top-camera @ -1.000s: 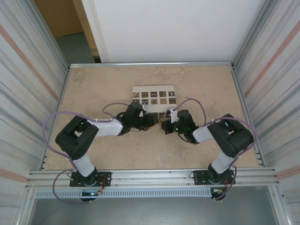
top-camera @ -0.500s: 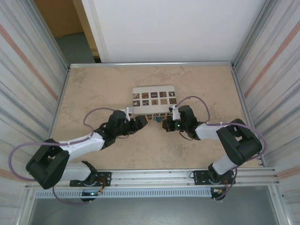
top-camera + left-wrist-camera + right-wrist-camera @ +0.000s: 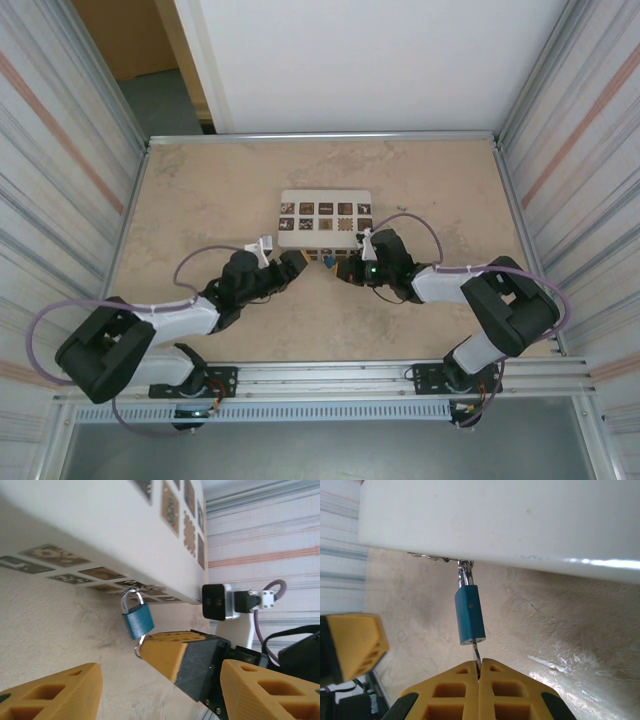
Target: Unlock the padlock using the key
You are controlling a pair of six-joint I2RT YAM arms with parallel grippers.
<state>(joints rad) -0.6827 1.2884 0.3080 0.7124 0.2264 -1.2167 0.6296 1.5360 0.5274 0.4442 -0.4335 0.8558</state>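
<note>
The bench (image 3: 200, 190) carries a pale box (image 3: 325, 210) with brown squares on its lid, set at 12 o'clock from the bench centre. The left end effector (image 3: 297, 262) lies low at 8 o'clock from the box's near edge; in the left wrist view its fingers stand well apart with nothing between them. The right end effector (image 3: 479, 666) lies at 4 o'clock from the same edge, its fingers together and clamped on the key (image 3: 477, 654). The padlock (image 3: 470, 615), a small blue body, hangs at the 6 o'clock face of the box, between the two end effectors. Its shackle (image 3: 465, 572) passes through a metal hasp (image 3: 431, 557) on the box edge and appears seated in the body, so the padlock reads as locked. The key blade runs from the clamped fingers straight into the underside of the padlock; how deep it sits in the keyway cannot be told. Step in hand, as judged: key inserted or at the point of insertion, turn not yet made. The next move calls for the right end effector to open and let go of the key as the left one closes. The padlock hangs free and is likely to swing or twist with the key, so the left end effector may need to close on the blue body to brace it.
</note>
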